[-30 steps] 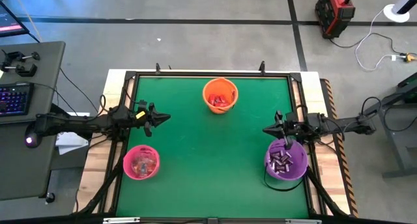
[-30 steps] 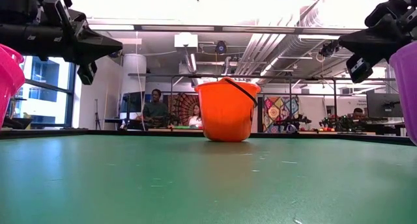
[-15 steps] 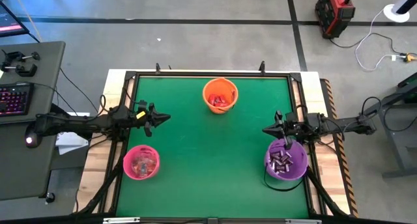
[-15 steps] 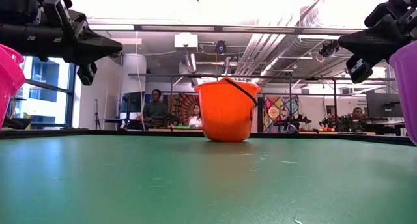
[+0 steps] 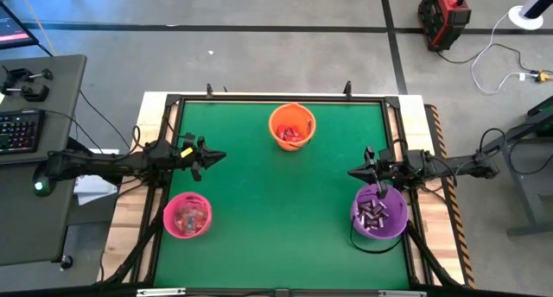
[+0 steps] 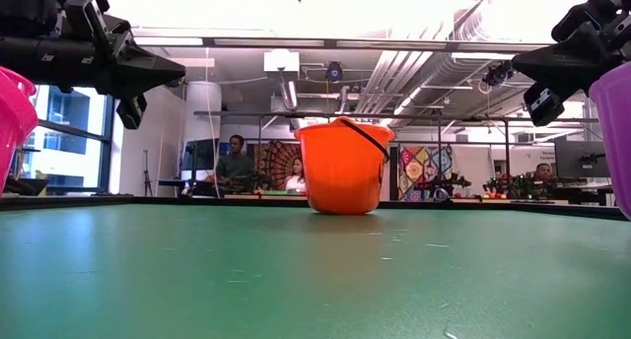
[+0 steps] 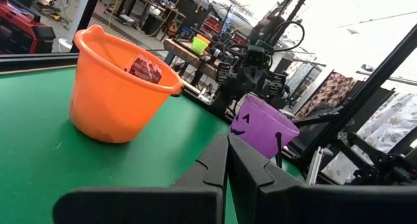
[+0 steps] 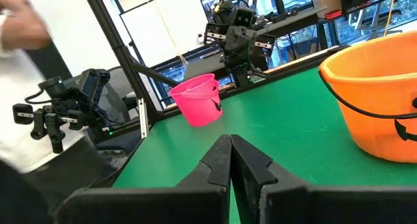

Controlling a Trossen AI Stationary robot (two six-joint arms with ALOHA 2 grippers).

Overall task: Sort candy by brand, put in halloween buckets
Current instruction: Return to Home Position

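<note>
**Sorted candy on the tabletop.** You see a flat green tabletop carrying three round, glossy plastic buckets with thin handles. The orange bucket at the far edge holds red-wrapped candy. The pink bucket, near left, holds pale shiny pieces. The purple bucket, near right, holds dark bars. Your left claw hangs beyond the pink bucket, and your right claw hangs by the purple bucket's far rim. Both have fingers pressed together, raised and empty.
</note>
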